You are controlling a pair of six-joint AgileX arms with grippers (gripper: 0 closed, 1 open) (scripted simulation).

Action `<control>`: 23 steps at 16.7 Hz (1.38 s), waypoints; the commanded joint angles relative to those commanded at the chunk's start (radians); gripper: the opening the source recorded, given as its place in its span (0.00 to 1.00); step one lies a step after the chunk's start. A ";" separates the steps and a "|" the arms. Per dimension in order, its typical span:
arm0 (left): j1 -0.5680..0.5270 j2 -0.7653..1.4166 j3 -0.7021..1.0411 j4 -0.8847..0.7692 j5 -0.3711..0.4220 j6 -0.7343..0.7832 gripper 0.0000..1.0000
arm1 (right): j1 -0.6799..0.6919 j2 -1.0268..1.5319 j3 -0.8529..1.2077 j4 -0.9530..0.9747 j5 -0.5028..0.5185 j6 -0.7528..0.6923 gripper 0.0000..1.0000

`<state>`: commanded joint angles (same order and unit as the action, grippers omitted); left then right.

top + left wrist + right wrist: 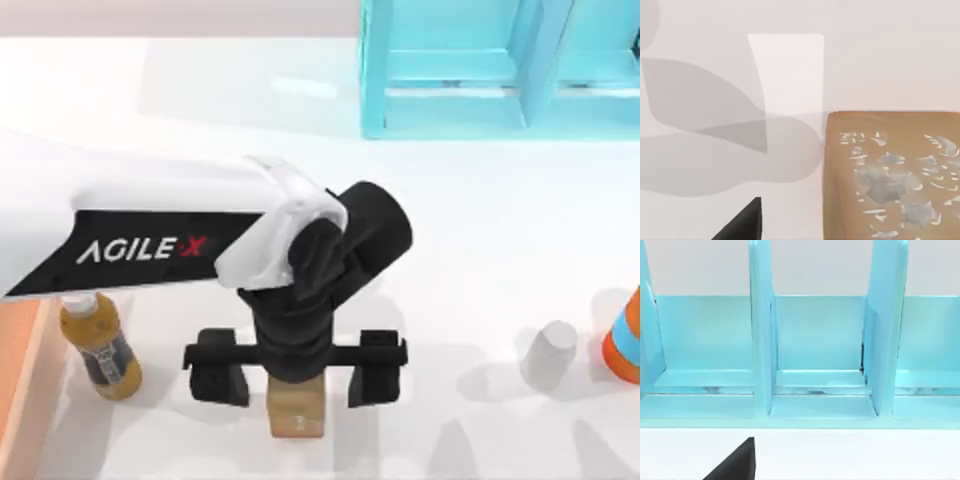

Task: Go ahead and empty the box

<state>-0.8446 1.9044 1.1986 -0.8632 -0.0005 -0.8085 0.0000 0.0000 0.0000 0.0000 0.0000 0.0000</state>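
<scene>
The box (18, 350), orange with a lighter wall, shows as a strip at the table's left edge. Just outside its wall lies an amber bottle (100, 345) with a white cap and a dark label. My left gripper (297, 385) hangs near the front middle of the table, open wide. Its black fingers (222, 375) straddle a small tan cube (296, 410) without touching it. The cube's patterned top (890, 175) fills the left wrist view's corner beside one finger (742, 225). My right arm is parked facing the shelf, one finger (737, 465) showing, gripper open.
A cyan shelf unit (480, 70) stands at the back right, with its open compartments (815, 340) close to the right wrist camera. A white cup (548, 352) and an orange cone with a blue band (625, 335) stand at the front right.
</scene>
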 joint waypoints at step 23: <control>0.219 -0.043 0.306 -0.357 0.002 0.216 1.00 | 0.000 0.000 0.000 0.000 0.000 0.000 1.00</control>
<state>-0.6259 1.8618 1.5048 -1.2198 0.0016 -0.5925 0.0000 0.0000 0.0000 0.0000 0.0000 0.0000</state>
